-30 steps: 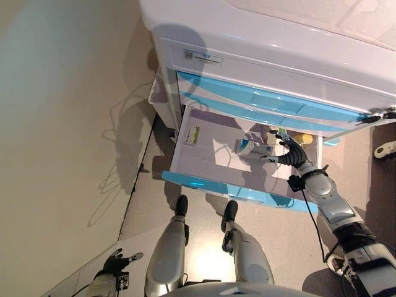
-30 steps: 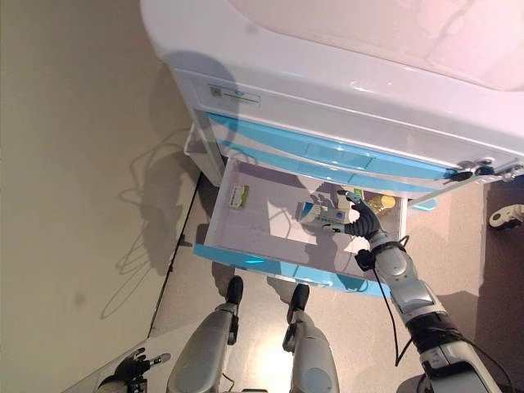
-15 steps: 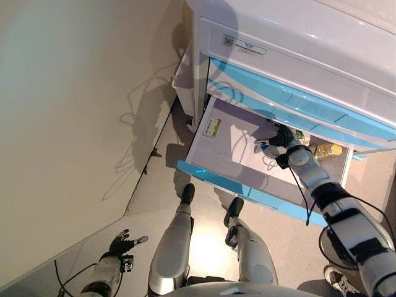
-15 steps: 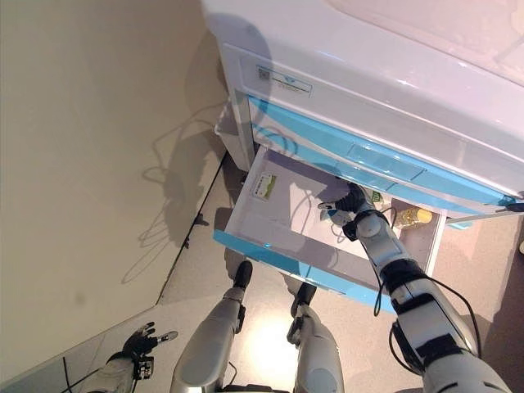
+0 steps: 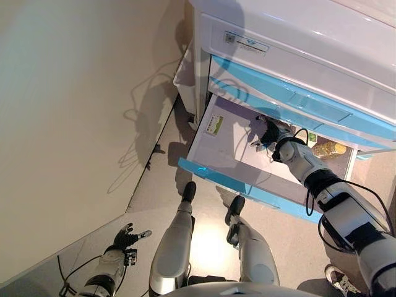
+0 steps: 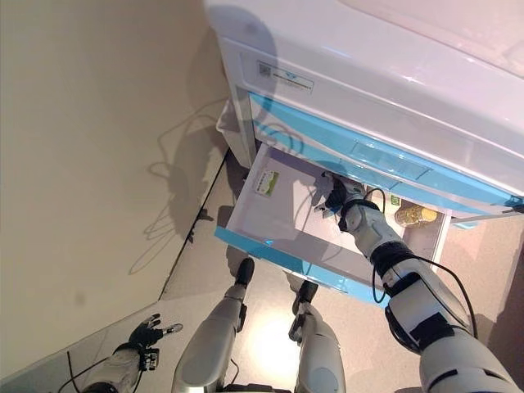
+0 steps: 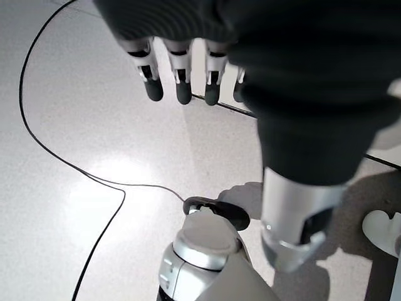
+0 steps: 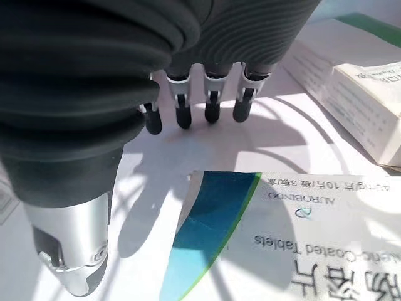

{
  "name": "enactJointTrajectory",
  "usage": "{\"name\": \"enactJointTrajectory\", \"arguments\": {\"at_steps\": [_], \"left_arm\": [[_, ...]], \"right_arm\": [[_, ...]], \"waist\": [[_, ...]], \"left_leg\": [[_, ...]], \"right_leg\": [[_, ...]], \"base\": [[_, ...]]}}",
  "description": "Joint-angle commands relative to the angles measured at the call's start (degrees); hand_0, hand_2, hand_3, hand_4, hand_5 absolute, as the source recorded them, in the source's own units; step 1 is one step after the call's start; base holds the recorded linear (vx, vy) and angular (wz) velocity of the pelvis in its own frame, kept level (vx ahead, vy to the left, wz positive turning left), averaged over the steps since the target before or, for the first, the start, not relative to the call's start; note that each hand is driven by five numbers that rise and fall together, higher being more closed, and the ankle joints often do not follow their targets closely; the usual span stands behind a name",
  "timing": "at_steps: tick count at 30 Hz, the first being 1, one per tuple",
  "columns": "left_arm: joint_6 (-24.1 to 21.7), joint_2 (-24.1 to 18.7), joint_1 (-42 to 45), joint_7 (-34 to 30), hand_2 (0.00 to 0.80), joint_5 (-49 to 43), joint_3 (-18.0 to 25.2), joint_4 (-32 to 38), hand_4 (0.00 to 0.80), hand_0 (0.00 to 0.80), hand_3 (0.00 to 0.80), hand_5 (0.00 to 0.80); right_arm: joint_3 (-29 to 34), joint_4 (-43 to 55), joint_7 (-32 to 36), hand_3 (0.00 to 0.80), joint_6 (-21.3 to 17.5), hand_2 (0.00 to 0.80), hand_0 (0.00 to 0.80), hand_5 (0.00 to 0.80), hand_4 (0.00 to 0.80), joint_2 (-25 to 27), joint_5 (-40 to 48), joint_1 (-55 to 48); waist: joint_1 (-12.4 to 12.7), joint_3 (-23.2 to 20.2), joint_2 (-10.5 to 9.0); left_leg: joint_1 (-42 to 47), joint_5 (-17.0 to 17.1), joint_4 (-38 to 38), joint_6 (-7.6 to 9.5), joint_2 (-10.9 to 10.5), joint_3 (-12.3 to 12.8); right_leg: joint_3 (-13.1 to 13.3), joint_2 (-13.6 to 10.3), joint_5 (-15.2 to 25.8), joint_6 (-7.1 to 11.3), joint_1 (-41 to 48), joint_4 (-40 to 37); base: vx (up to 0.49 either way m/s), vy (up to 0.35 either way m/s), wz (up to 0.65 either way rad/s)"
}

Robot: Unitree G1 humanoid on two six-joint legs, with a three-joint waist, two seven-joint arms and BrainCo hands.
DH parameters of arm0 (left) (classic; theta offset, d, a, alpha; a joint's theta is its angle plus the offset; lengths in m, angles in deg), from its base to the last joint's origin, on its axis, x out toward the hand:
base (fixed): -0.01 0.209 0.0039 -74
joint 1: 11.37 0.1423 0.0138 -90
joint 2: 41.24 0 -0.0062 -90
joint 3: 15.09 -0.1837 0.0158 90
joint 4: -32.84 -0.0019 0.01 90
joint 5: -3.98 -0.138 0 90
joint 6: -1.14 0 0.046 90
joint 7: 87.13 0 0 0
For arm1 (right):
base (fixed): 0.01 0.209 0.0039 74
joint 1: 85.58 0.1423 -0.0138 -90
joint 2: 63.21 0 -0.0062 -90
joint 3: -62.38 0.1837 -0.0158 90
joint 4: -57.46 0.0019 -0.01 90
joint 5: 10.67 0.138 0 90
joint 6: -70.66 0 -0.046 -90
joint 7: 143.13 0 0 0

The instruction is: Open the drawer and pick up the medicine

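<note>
Your right hand (image 5: 269, 132) is inside the pulled-out drawer (image 5: 230, 180), near its back edge, fingers (image 8: 212, 108) relaxed and holding nothing. In its wrist view the medicine box (image 8: 263, 238) with the blue-green stripe lies flat on the drawer floor just beside the thumb, apparently untouched, though contact is hard to judge. A second box (image 8: 357, 94) lies further on. A small green-labelled packet (image 5: 214, 125) sits near the drawer's left back corner, a yellowish bottle (image 5: 328, 149) at its right end. Your left hand (image 5: 127, 237) hangs low over the floor, fingers loosely spread.
</note>
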Motion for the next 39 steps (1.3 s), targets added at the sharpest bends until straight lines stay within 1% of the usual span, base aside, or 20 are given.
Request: {"name": "enactJointTrajectory", "arguments": {"at_steps": [1,3,5,12,13,17,21,27,32,39], "left_arm": [[-0.17,0.51,0.4,1.22,0.0,0.28,-1.08,-2.06,0.0,0.0,0.0,0.0],[-0.35,0.93,0.57,1.53,0.0,0.18,-1.07,-1.32,0.0,0.0,0.0,0.0],[-0.46,0.98,0.48,1.63,0.0,0.14,-1.11,-1.38,0.0,0.0,0.0,0.0],[-0.55,0.93,0.78,2.06,0.0,-0.51,-0.48,-0.38,0.0,0.0,0.0,0.0],[-0.55,0.93,0.78,2.06,0.0,-0.51,-0.48,-0.38,0.0,0.0,0.0,0.0],[-0.29,0.98,1.23,1.98,0.0,-1.58,0.21,-0.7,0.0,0.0,0.0,0.0],[-0.13,1.04,1.34,1.85,0.0,-2.17,0.66,-1.01,0.0,0.0,0.0,0.0],[0.06,1.36,1.68,1.39,0.0,-2.9,1.08,-0.9,0.0,0.0,0.0,0.0],[0.21,1.27,1.57,0.93,0.0,-3.4,1.55,-0.94,0.0,0.0,0.0,0.0],[0.13,1.03,1.68,0.5,0.0,-3.66,1.37,-0.74,0.0,0.0,0.0,0.0]], "right_arm": [[-0.09,4.65,0.3,0.0,-1.08,0.0,0.0,0.0,0.0,0.5,0.25,-1.29],[4.31,8.64,-2.25,0.0,-1.8,0.0,0.0,0.0,0.0,2.04,3.18,-3.43],[5.53,9.15,-2.87,0.0,-2.14,0.0,0.0,0.0,0.0,2.26,4.13,-4.09],[12.37,17.2,-5.55,0.0,-3.77,0.0,0.0,0.0,0.0,4.14,9.26,-7.32],[12.37,17.2,-5.55,0.0,-3.77,0.0,0.0,0.0,0.0,4.14,9.26,-7.32],[16.06,23.4,-5.17,0.0,-5.39,0.0,0.0,0.0,0.0,4.59,12.42,-12.04],[16.55,24.97,-4.28,0.0,-5.16,0.0,0.0,0.0,0.0,5.09,11.43,-14.07],[15.97,26.82,-1.78,0.0,-4.6,0.0,0.0,0.0,0.0,6.76,7.64,-17.64],[14.02,25.95,0.63,0.0,-3.7,0.0,0.0,0.0,0.0,8.55,2.86,-18.49],[9.54,21.17,2.56,0.0,-3.2,0.0,0.0,0.0,0.0,9.66,-2.55,-16.79]], "waist": [[0.16,-2.09,-0.01],[-0.42,-2.0,-0.06],[-0.48,-2.0,-0.05],[-1.17,-1.85,-0.01],[-1.17,-1.85,-0.01],[-1.84,-1.9,-0.08],[-2.22,-1.88,-0.16],[-2.91,-1.95,-0.18],[-3.3,-1.94,-0.27],[-3.24,-2.0,-0.08]], "left_leg": [[-1.51,2.09,-2.5,-1.52,-0.47,0.98],[-1.52,1.98,-2.44,-1.34,-0.43,1.5],[-1.51,1.89,-2.34,-1.26,-0.46,1.61],[-1.41,1.53,-2.11,-0.9,-0.45,2.72],[-1.41,1.53,-2.11,-0.9,-0.45,2.73],[-1.35,1.44,-2.0,-0.73,-0.41,3.52],[-1.3,1.35,-1.98,-0.71,-0.34,3.88],[-1.34,1.25,-1.89,-0.69,-0.3,4.56],[-1.3,1.18,-1.92,-0.71,-0.24,4.94],[-1.36,1.22,-1.9,-0.89,-0.23,5.02]], "right_leg": [[1.35,-2.25,-1.21,3.27,-3.31,6.53],[1.86,-2.36,-1.01,3.35,-3.7,6.64],[2.13,-2.38,-0.99,3.34,-3.76,6.66],[3.09,-2.41,-0.51,3.46,-4.23,6.62],[3.09,-2.41,-0.51,3.46,-4.24,6.62],[4.01,-2.27,-0.19,3.59,-4.72,6.58],[4.41,-2.27,0.04,3.59,-4.76,6.27],[5.01,-2.22,0.42,3.64,-5.26,6.27],[5.44,-2.13,0.6,3.67,-5.45,6.21],[5.76,-2.03,0.79,3.66,-5.5,5.74]], "base": [[0.0,0.0,0.0],[0.0,0.0,0.0],[0.0,0.0,0.0],[-0.018,0.024,-0.07],[-0.017,0.023,-0.08],[-0.015,0.016,-0.03],[-0.017,0.013,-0.06],[-0.019,0.007,-0.08],[-0.003,0.001,-0.01],[0.0,0.0,0.0]]}}
